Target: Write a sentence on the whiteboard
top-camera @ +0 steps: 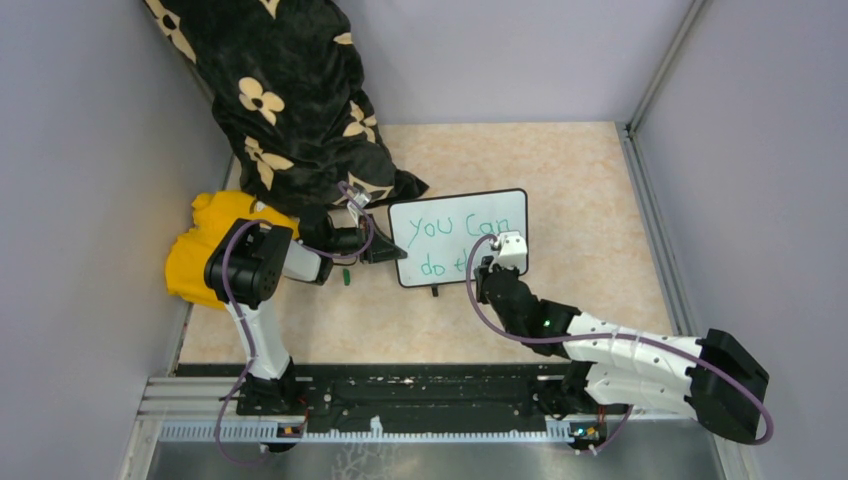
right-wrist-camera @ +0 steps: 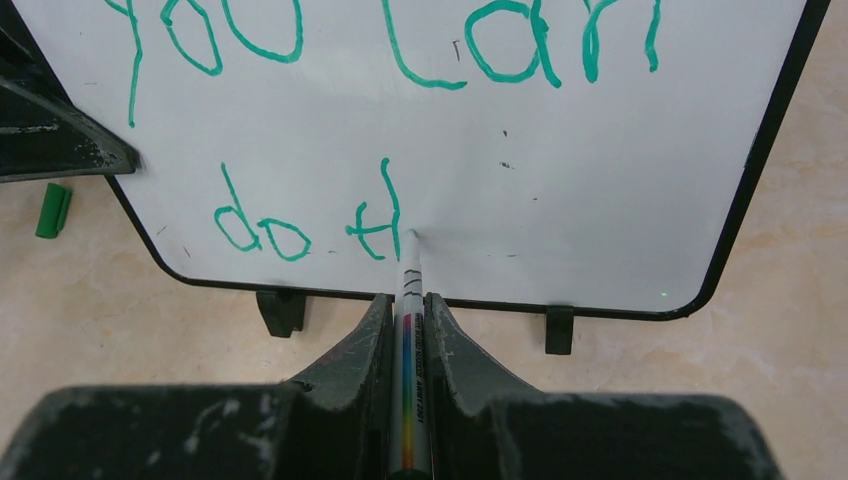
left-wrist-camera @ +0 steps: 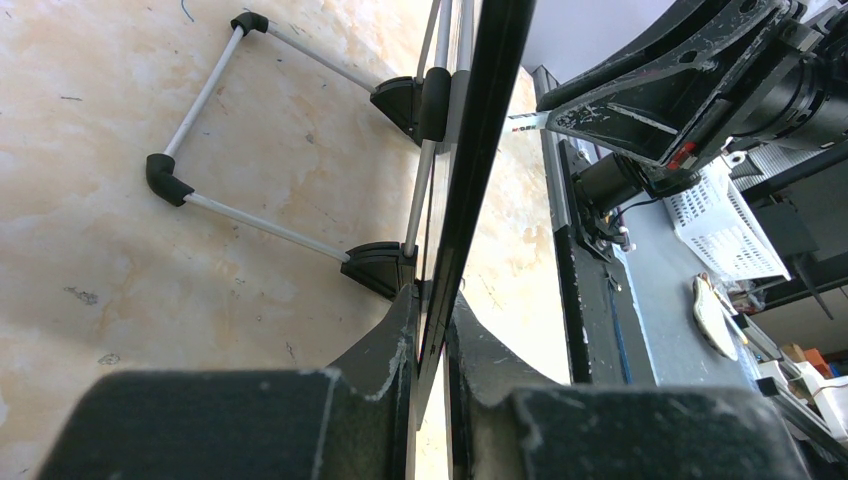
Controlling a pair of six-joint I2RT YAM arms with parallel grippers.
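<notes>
So the sentence [right-wrist-camera: 392,205] is green marker lettering. The top line reads "you Can", and the line below it reads "do t" plus one tall upright stroke. It's on the whiteboard [right-wrist-camera: 600,200], a glossy white board with a thin black frame. The board sits about dead center in the top view, propped up on two little black feet [right-wrist-camera: 280,310] on the beige surface [top-camera: 580,180].

In the right wrist view, a white marker [right-wrist-camera: 410,265] with a rainbow stripe has its tip touching the board. The tip is at the bottom of that tall stroke, low in the middle of the frame. The right tool [right-wrist-camera: 406,320] has both fingers pinching the marker barrel.

The left tool [left-wrist-camera: 430,310] comes in from the left of the top view, with its fingers pinched on the board's left edge.

A small green cap [right-wrist-camera: 53,210] lies on the surface just beside the board's lower left corner.

Farther out, a black cloth with cream flowers [top-camera: 290,100] fills the upper left of the top view. A yellow bundle [top-camera: 200,250] sits below it, by the left arm.
</notes>
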